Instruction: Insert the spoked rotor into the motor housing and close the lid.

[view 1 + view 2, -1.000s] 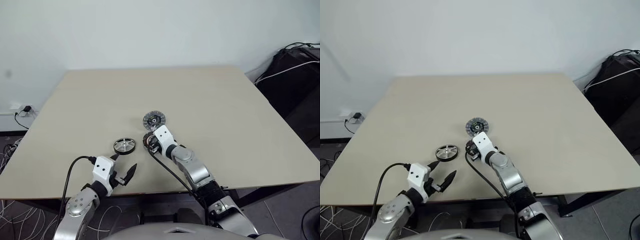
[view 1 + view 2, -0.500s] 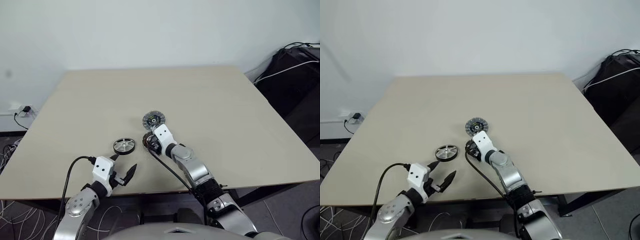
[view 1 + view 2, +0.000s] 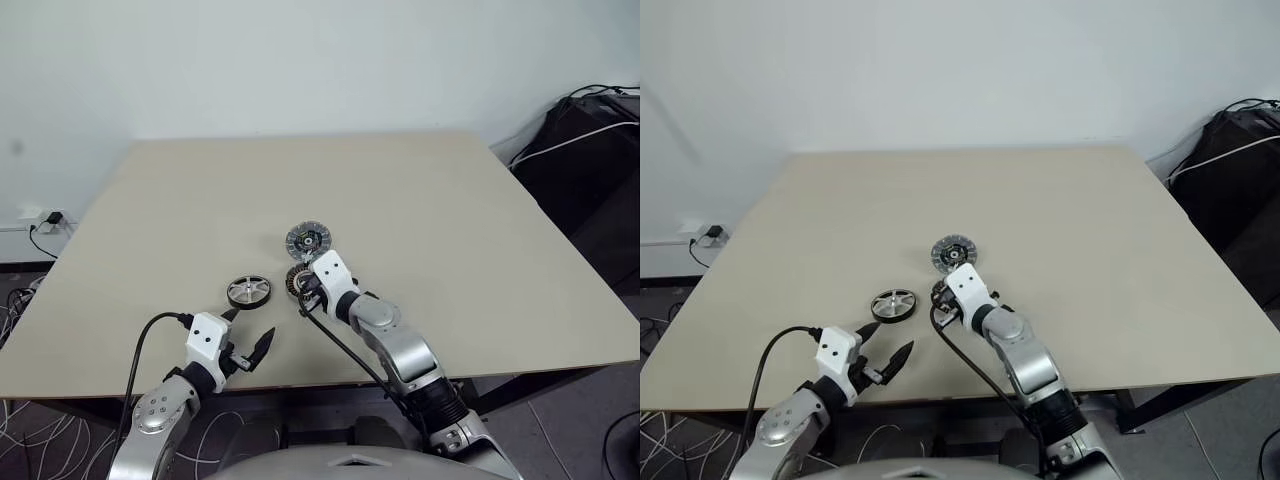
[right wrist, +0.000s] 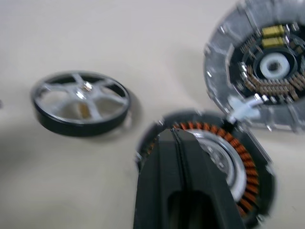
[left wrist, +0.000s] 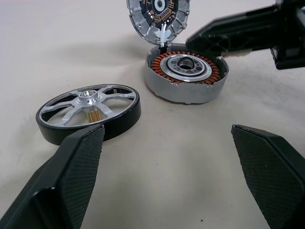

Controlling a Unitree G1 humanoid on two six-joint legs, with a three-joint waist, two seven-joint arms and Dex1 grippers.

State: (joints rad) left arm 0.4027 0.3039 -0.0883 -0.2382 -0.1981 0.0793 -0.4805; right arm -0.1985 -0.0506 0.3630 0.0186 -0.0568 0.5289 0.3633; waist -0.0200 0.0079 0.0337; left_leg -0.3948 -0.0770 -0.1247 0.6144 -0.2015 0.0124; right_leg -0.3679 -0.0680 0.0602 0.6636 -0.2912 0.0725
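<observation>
Since a second ago our right hand (image 4: 177,143) has closed, holding nothing, over the motor housing (image 5: 186,72). Nearest us, our left hand (image 3: 247,344) hangs wide open just short of the spoked rotor (image 3: 248,291), lying flat, hub up, on the desk (image 3: 450,220). We should grip its rim level, then lower it squarely. Beyond, the lid (image 3: 308,239) leans open.

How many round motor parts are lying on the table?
3: the spoked rotor to the left, the motor housing in the middle, and the lid behind the housing, touching its far rim.
</observation>
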